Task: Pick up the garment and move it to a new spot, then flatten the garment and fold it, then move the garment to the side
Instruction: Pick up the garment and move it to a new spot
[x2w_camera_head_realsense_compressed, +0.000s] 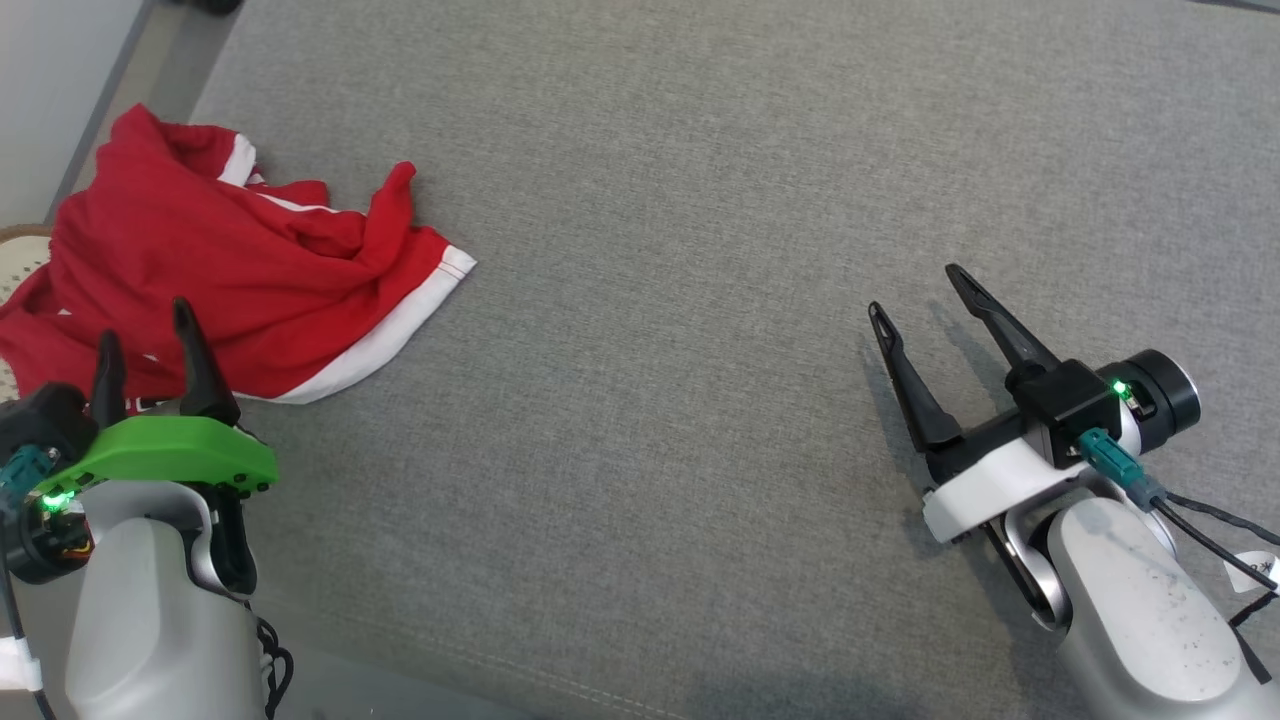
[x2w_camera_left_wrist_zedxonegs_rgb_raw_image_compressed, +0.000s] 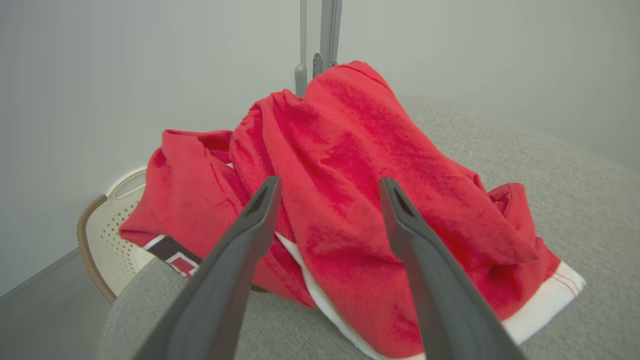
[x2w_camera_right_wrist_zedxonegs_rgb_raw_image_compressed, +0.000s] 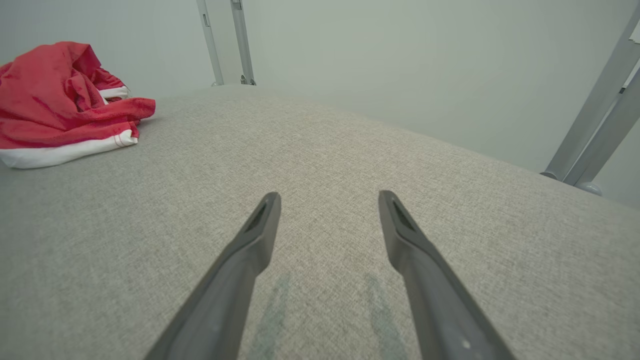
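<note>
The left gripper (x2w_camera_head_realsense_compressed: 143, 325), fingers spread and empty, hovers at lower left by the crumpled red garment (x2w_camera_head_realsense_compressed: 230, 270) heaped at the frame's upper left; the right gripper (x2w_camera_head_realsense_compressed: 913, 290), likewise spread, hangs over grey upholstery (x2w_camera_head_realsense_compressed: 650, 200) at lower right.

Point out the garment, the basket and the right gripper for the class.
garment (x2w_camera_head_realsense_compressed: 230, 280): head view, on its crumpled red middle.
basket (x2w_camera_left_wrist_zedxonegs_rgb_raw_image_compressed: 107, 235): left wrist view, on its perforated pale wall.
right gripper (x2w_camera_head_realsense_compressed: 915, 289): head view, midway between its open fingertips.
</note>
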